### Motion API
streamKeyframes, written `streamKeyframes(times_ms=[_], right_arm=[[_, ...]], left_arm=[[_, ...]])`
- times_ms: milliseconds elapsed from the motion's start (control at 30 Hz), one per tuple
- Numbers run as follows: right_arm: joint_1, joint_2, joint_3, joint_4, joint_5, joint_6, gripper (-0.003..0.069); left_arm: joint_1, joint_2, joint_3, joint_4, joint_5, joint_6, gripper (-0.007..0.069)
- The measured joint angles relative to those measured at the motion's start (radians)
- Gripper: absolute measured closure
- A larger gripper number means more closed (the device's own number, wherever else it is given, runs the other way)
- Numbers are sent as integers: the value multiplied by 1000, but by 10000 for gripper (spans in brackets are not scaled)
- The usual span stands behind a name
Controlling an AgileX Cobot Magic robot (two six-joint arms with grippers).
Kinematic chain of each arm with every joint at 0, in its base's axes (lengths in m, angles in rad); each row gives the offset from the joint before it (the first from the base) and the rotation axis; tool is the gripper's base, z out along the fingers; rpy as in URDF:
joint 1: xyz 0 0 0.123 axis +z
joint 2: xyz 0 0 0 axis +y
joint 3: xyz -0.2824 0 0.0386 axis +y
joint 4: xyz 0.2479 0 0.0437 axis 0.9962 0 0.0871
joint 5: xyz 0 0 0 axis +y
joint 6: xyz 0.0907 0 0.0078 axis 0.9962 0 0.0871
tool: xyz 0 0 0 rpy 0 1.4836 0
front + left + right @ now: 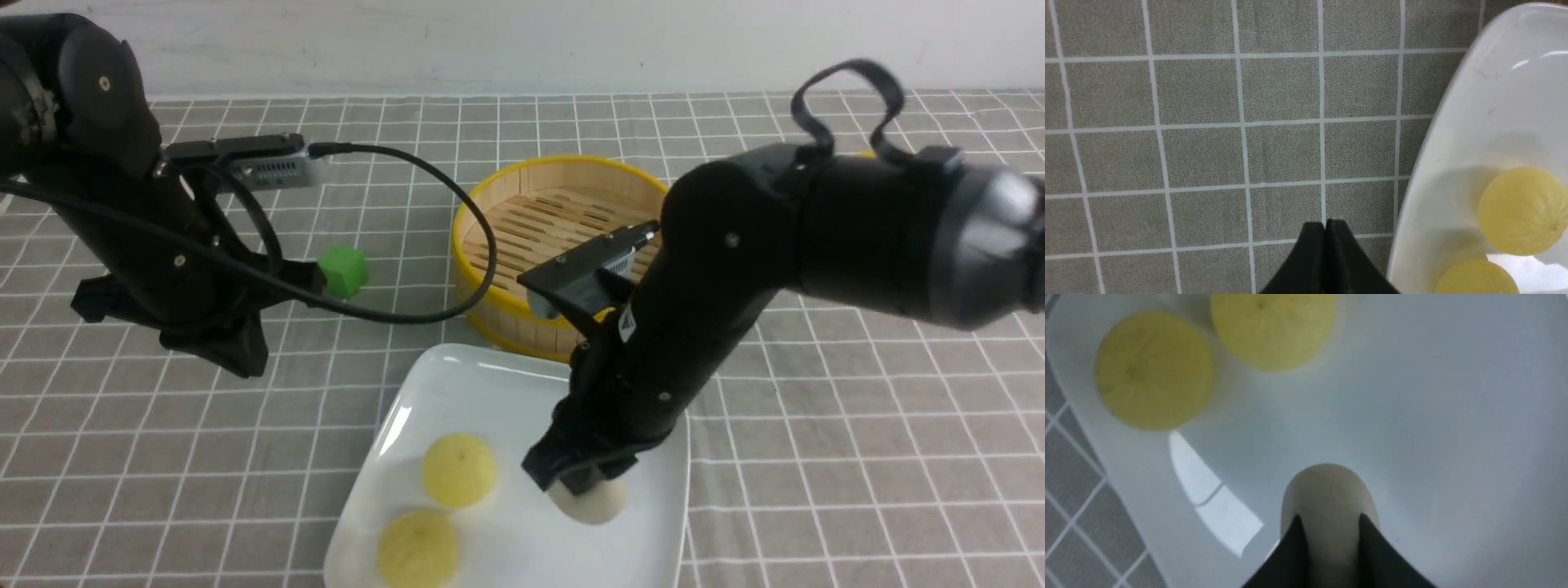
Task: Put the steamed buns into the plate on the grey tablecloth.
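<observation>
The white square plate [457,376] lies on the grey tablecloth [857,449] near the front edge. Two pale yellow steamed buns [459,469] [417,549] rest in its left half. An off-white bun [592,505] sits low on the plate's right side, and my right gripper [580,488] is letting go of it from above. In the right wrist view the gripper [1329,518] opens over that bun [1327,490], and the yellow buns [1153,369] [1274,330] lie beyond. My left gripper [245,363] hovers left of the plate, shut and empty [1325,223], beside the plate's rim [1453,143].
A round yellow-rimmed bamboo basket [555,220] stands just behind the plate with nothing visible in it. A green cube [343,270] sits on the cloth beside the left arm. A black cable [457,196] loops from the left wrist toward the basket.
</observation>
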Motion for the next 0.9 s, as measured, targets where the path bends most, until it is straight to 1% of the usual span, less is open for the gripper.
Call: streamKeyframes(times_ms=[100,133,167,233,300,333,400,467,533,567,600,667,700,733,767,833,867,900], right_arm=[[0,36,0,-3,-41,2,397],[0,60,0,-3,-54,3,323],[0,72,0,-5,-56,4,278],[0,82,0,-7,-57,7,218],[0,89,-10,-20,-28,26,130],[0,89,-25,-28,2,31,101],[-1,89,-51,-38,36,40,73],[-1,87,-122,-72,144,67,43],[-1,83,-175,-102,226,90,41],[-1,77,-223,-130,290,102,46],[-1,71,-249,-151,314,108,55],[-1,52,-291,-204,328,124,80],[-1,27,-303,-247,333,130,111],[-1,19,-304,-268,335,133,120],[-1,-12,-306,-317,344,149,162],[-1,-56,-299,-371,352,177,232],[-1,-92,-291,-395,354,186,288],[-1,-120,-279,-404,355,191,329]], left_arm=[[0,0,0,0,-6,0,617],[0,0,0,-1,-9,0,617],[0,0,0,-1,-10,0,617],[0,0,0,-1,-10,0,617],[0,0,0,-1,-10,0,617],[0,0,0,-1,-10,0,617],[0,0,0,-1,-10,0,617],[0,0,0,-1,-10,0,617],[0,0,0,-2,-10,0,617],[0,0,0,-3,-10,0,617],[0,0,0,-3,-10,0,617],[0,0,0,-3,-10,0,617],[0,0,0,-6,-10,0,617],[0,0,0,-6,-10,0,617],[0,0,0,-6,-10,0,617],[0,0,0,-6,-10,0,616],[0,0,0,-6,-9,0,615],[0,0,0,-7,-8,0,615]])
